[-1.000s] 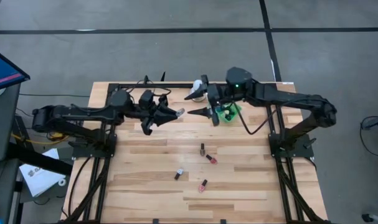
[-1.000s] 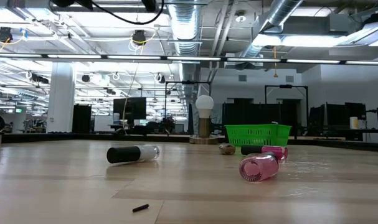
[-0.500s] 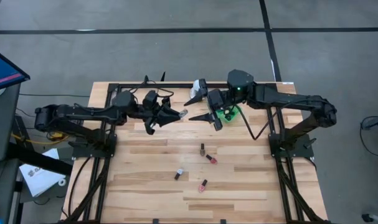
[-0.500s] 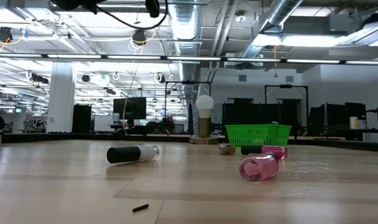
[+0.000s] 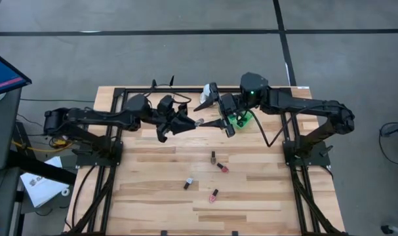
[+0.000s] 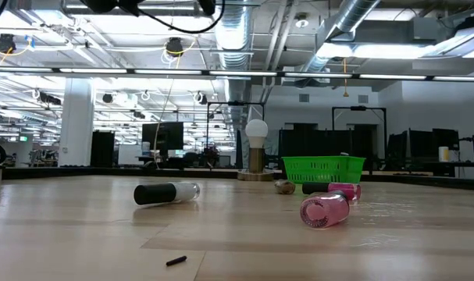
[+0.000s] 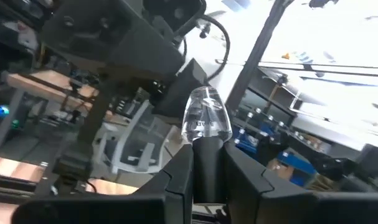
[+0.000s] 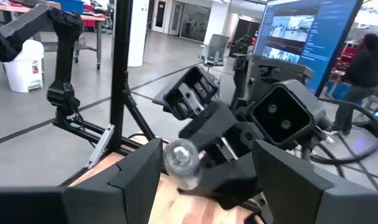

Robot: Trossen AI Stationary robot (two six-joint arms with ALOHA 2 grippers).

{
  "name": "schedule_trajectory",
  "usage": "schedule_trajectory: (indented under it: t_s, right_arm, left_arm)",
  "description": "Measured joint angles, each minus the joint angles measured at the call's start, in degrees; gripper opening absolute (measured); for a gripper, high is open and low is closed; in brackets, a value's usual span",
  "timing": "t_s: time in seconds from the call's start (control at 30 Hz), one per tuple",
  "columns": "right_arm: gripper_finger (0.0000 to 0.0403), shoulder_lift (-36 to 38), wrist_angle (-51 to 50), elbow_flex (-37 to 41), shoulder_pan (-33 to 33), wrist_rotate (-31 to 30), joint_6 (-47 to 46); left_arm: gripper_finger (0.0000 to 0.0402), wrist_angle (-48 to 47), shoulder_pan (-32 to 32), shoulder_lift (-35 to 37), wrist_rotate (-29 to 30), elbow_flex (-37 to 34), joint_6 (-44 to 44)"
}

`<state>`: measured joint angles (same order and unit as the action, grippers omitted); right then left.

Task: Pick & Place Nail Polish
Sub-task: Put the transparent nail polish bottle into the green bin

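My left gripper (image 5: 189,122) is shut on a nail polish bottle with a clear body (image 7: 205,118) and a dark cap, high over the table's far middle. My right gripper (image 5: 210,112) is open just to its right. Its two fingers (image 8: 139,177) stand on either side of the bottle's clear end (image 8: 181,160) without touching it. Several more bottles lie on their sides on the table: one clear, one brownish and two pink ones (image 6: 325,211), which also show in the high view (image 5: 214,195). My left gripper pinches the bottle's dark cap (image 7: 207,163) between its two fingers. The fingers lie along the bottle, coming roughly level from the table's left. The clear body (image 5: 199,121) sticks out beyond the fingertips toward my right gripper. The bottle is lifted clear of the table.
A green basket (image 5: 241,118) stands at the far right, under my right arm, and shows in the low view (image 6: 322,168). A white-domed object on a metal base (image 6: 256,148) stands at the far edge. A small dark bit (image 6: 175,261) lies near the front.
My left gripper has carried the bottle toward the table's right, up to my right gripper, so its clear end now lies between the open right fingers. My right gripper has shifted slightly toward the front. The bottles on the table have not moved.
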<state>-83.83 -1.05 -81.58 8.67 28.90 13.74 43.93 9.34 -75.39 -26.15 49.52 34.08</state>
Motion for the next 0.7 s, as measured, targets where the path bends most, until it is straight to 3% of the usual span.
schedule_trajectory:
  t_s: [0.17, 0.33, 0.7]
  right_arm:
    - [0.0237, 0.02, -1.70, 0.00, -0.63, 0.46, -0.10]
    - [0.0209, 0.02, -2.37, 0.00, -0.90, 1.10, 0.23]
    - [0.0064, 0.07, -3.01, 0.00, -0.79, 1.37, 1.82]
  left_arm:
    - [0.0054, -0.24, 0.00, -1.27, -1.15, 1.17, 0.99]
    - [0.0055, -0.01, 0.00, -1.23, -1.23, 1.35, 0.97]
    - [0.0055, -0.04, -0.01, -1.21, -1.28, 1.33, 1.99]
